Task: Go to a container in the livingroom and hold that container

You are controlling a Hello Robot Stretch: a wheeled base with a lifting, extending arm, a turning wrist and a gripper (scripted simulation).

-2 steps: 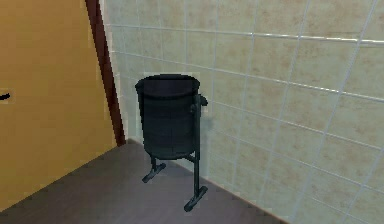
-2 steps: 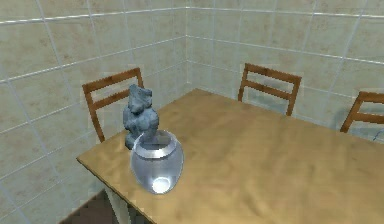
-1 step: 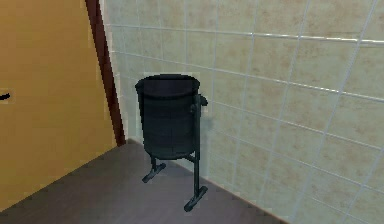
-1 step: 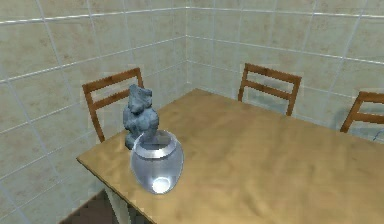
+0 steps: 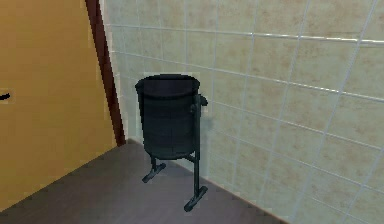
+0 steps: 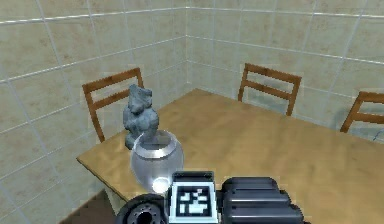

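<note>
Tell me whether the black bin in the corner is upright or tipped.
Upright: the black bin stands on its legs on the floor, its rim level and facing up.

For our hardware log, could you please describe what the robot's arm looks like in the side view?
At the arm side view's bottom edge, the arm is a black, rounded, ribbed block. Left of it sits a white square tag with black marks, then a dark round part with a pale ring.
</note>
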